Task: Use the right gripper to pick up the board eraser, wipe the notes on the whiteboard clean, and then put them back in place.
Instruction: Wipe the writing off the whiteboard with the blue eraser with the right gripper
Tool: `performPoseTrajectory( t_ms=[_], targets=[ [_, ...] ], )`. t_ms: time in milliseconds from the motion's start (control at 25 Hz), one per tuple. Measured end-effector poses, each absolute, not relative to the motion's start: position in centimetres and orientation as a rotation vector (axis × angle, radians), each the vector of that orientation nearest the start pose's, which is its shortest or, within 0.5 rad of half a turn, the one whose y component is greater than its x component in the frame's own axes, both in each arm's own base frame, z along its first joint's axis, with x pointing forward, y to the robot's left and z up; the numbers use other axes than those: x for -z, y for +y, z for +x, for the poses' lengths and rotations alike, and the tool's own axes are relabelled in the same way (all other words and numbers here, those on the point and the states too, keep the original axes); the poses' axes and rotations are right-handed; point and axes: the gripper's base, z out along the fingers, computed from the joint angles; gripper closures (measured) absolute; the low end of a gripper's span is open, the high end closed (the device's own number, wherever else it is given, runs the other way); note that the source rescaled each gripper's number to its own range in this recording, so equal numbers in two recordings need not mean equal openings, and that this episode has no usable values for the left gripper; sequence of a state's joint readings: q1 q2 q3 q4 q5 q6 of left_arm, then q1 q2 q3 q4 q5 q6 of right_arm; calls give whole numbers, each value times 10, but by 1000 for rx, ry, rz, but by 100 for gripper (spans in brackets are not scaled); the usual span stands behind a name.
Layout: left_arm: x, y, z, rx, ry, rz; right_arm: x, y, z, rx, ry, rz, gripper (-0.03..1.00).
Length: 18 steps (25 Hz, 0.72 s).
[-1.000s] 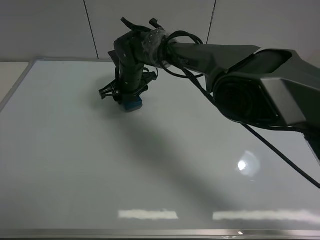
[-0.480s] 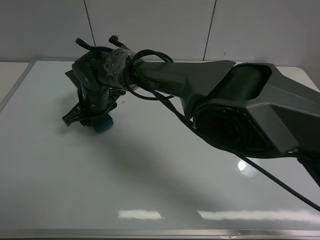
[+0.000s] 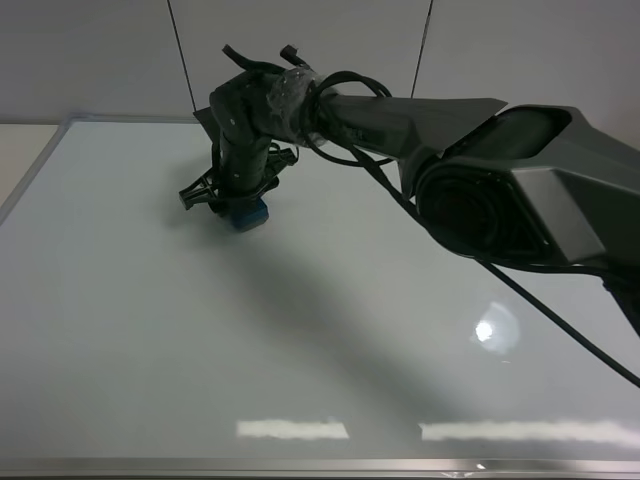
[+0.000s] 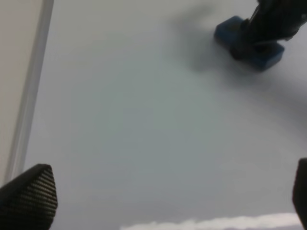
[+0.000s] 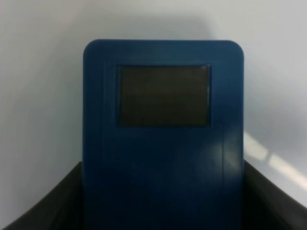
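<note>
Silver-grey frame [image 3: 300, 467] runs along the near edge of the whiteboard [image 3: 200, 340], and just past it two pale streaks of lamp glare lie across the glossy surface. The left hand [image 4: 165, 199] hangs over the board's left side. Its dark ribbed fingers [image 4: 29, 196] are spread wide with nothing between them, so it is released and touching nothing.

Further in, the bulky dark right arm [image 3: 500, 190] reaches from the right side across the middle, with a black cable [image 3: 560, 310] trailing off it. At its end the right hand [image 3: 232, 200] points down over the far left part of the board, clenched on the board eraser [image 3: 246, 213] — a blue block with a dark rectangular panel on its back. The hand grips it by its two long sides, and it sits face down on the whiteboard with a soft shadow beside it.

Beyond the far edge stands a pale panelled wall [image 3: 300, 50] — and off the far left corner, a strip of beige tabletop [image 3: 20, 150].
</note>
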<state>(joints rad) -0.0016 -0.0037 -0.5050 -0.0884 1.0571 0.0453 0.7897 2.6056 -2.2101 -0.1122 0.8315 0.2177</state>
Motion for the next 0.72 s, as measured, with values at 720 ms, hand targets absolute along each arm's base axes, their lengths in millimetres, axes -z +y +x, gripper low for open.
performPoseTrajectory(
  t_ms=[720],
  targets=[
    [-279,-7,-6,78,2029,52,-98,408,361,-182,2570,-939,96]
  ],
)
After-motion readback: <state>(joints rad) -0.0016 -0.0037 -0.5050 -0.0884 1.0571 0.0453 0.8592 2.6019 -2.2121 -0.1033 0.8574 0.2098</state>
